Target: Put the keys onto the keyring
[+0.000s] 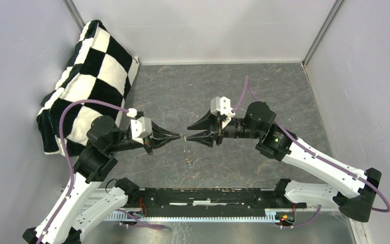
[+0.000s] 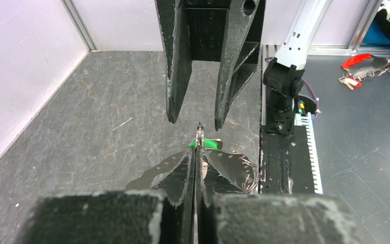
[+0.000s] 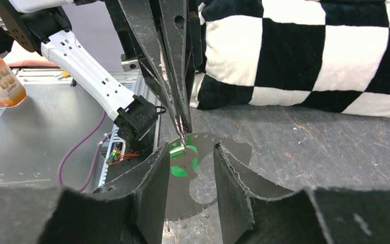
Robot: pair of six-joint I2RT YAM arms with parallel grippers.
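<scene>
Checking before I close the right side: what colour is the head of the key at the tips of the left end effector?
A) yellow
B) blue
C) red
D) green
D: in both wrist views the head of the key at the shut tips of the left end effector is green. The right end effector stands open facing it.
</scene>
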